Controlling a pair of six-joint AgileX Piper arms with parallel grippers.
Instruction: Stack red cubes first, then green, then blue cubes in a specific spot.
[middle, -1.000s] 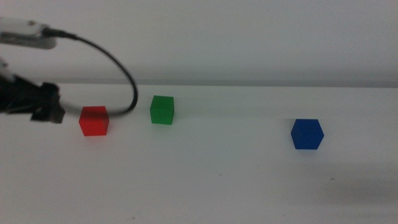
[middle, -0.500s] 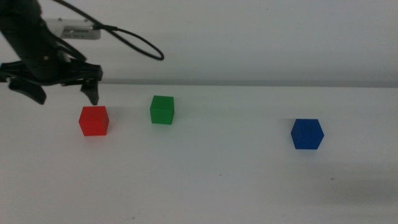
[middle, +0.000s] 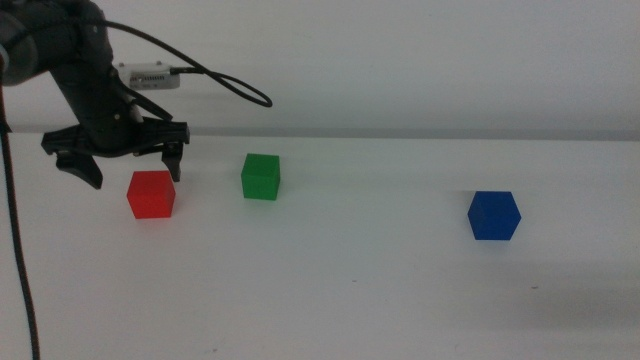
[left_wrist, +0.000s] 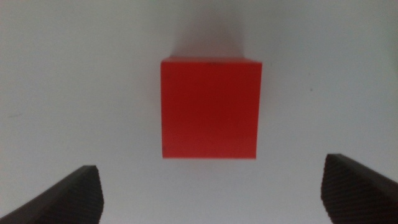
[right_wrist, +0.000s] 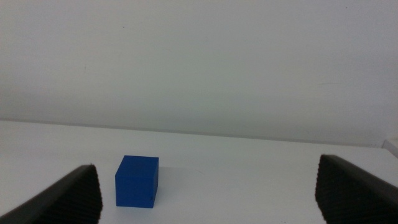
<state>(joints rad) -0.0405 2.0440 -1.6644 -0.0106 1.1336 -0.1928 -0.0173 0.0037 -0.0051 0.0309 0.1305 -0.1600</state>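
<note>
White tabletop lies bare around the red cube (middle: 151, 193), left hand (middle: 131, 170) spread wide above, empty.

No readable text anywhere (cubes plain, table unmarked).

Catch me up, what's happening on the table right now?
The left gripper hangs over the red cube with its fingers spread wide, not touching it; the wrist view looks straight down on the cube between them. The green cube sits just beside the red one, the blue cube far off toward the other side. All three rest separately on the table; nothing is stacked. The right gripper waits, open, facing the blue cube.
</note>
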